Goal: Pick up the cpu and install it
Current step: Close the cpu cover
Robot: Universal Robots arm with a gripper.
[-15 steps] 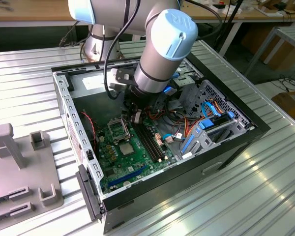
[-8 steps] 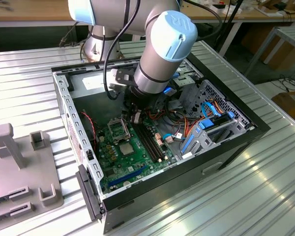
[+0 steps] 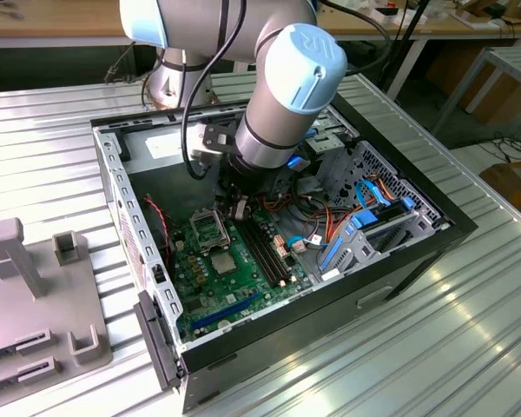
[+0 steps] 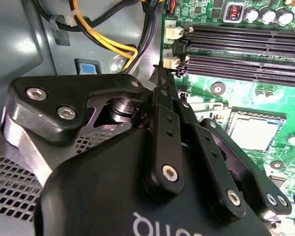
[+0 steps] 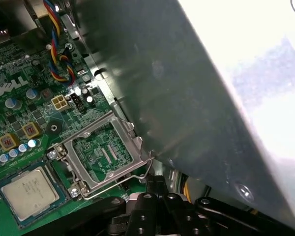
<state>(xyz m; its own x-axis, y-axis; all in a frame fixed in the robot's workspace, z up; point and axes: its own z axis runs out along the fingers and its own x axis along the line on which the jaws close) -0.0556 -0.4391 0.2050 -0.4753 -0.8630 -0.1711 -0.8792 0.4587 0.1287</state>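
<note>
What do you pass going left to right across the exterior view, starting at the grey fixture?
Grey fixture → case's perforated wall → socket frame → memory slots → blue drive latch → bare metal table.

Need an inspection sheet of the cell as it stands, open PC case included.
Surface: ribbed metal table carrying the open PC case.
Job's things: cpu lies silver side up on the motherboard, apart from the gripper; hinged socket frame stands open beside it.
Clutter: grey plastic fixture on the table at the exterior view's left.
Grippers: gripper shut, nothing seen between its fingers, tip close to the frame's wire lever.
Cables: yellow and black bundle along the case wall; twisted coloured lead plugged into the board.
Surroundings: wooden benches behind.
</note>
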